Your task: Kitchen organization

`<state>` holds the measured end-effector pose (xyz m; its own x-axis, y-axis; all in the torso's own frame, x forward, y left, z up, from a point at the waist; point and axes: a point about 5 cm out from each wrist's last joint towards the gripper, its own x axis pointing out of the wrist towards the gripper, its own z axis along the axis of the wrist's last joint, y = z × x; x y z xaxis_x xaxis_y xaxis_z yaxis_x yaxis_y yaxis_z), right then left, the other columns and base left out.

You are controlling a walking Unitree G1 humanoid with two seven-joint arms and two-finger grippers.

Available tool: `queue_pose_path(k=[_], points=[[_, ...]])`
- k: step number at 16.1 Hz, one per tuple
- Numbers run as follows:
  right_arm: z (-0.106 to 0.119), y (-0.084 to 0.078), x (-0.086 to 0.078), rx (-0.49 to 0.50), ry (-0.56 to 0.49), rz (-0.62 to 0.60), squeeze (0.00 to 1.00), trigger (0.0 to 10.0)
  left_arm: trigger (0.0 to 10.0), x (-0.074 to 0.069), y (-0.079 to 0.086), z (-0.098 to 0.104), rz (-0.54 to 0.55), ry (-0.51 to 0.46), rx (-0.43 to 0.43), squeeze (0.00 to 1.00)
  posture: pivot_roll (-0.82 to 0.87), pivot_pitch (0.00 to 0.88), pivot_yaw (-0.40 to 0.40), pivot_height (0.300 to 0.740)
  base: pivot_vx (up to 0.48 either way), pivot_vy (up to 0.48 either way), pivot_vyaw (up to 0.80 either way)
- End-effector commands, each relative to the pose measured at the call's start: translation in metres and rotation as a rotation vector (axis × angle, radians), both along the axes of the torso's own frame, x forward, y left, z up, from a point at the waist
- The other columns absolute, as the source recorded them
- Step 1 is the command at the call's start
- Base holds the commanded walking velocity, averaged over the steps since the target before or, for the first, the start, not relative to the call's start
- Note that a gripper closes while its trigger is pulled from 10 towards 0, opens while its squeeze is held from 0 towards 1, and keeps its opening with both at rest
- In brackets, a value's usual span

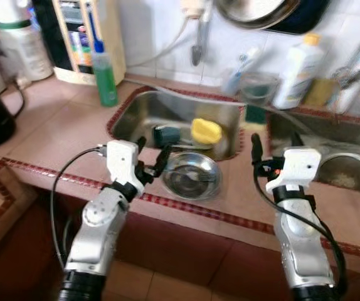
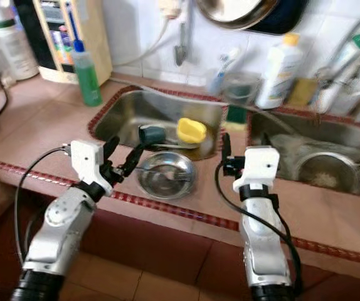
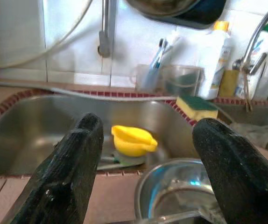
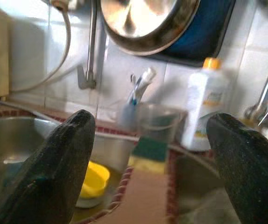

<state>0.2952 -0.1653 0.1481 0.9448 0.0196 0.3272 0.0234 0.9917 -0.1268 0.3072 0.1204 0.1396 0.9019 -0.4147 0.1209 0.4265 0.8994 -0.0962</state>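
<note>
Approach step, we judge: left end effector (image 1: 152, 155) wide open, empty, beside steel bowl (image 1: 191, 176) at center frame on the counter (image 1: 54, 135); right end effector (image 4: 148, 154) open, empty. Next: we close on bowl rim.

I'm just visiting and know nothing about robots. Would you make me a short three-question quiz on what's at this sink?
1. True or false: the left tool is clamped on the steel bowl.
2. Which colour is the cup in the left sink basin? A red, B yellow, C white.
3. Fill in: the sponge lies on the ledge between the two ____.

Key: 1 false, its fingers are open and empty. 2 B. 3 basins.
</note>
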Motion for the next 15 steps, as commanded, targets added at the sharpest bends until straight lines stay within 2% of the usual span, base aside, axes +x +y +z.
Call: queue_pose_path(k=[1, 3, 6, 8, 11, 15], points=[[0.0, 0.008, -0.002, -0.043, -0.012, 0.05, 0.0, 10.0, 10.0, 0.003, 0.007, 0.0, 0.028, 0.038, -0.017, 0.0, -0.07, 0.0, -0.021, 0.74, 0.0, 0.0, 0.0], [-0.001, 0.006, -0.004, -0.077, -0.008, 0.089, 0.0, 10.0, 10.0, 0.003, 0.004, -0.003, 0.0, 0.099, -0.074, 0.0, -0.07, 0.0, -0.019, 0.74, 0.0, 0.0, 0.0], [-0.007, 0.002, -0.015, -0.129, 0.032, 0.207, 0.0, 10.0, 10.0, 0.0, -0.002, -0.015, -0.033, 0.162, -0.037, 0.0, -0.08, 0.0, -0.018, 0.74, 0.0, 0.0, 0.0], [-0.015, 0.007, -0.03, -0.133, 0.08, 0.33, 0.0, 10.0, 10.0, 0.001, -0.002, -0.017, -0.024, 0.216, -0.092, 0.0, -0.09, 0.0, -0.014, 0.74, 0.0, 0.0, 0.0], [-0.026, 0.012, -0.052, -0.114, 0.163, 0.463, 0.0, 10.0, 10.0, 0.003, -0.001, -0.021, -0.035, 0.247, -0.108, 0.0, -0.1, 0.0, -0.007, 0.74, 0.0, 0.0, 0.0], [-0.033, 0.022, -0.073, -0.149, 0.212, 0.579, 0.0, 10.0, 10.0, 0.005, -0.004, -0.019, -0.067, 0.289, -0.189, 0.0, -0.12, 0.0, 0.005, 0.74, 0.0, 0.0, 0.0]])
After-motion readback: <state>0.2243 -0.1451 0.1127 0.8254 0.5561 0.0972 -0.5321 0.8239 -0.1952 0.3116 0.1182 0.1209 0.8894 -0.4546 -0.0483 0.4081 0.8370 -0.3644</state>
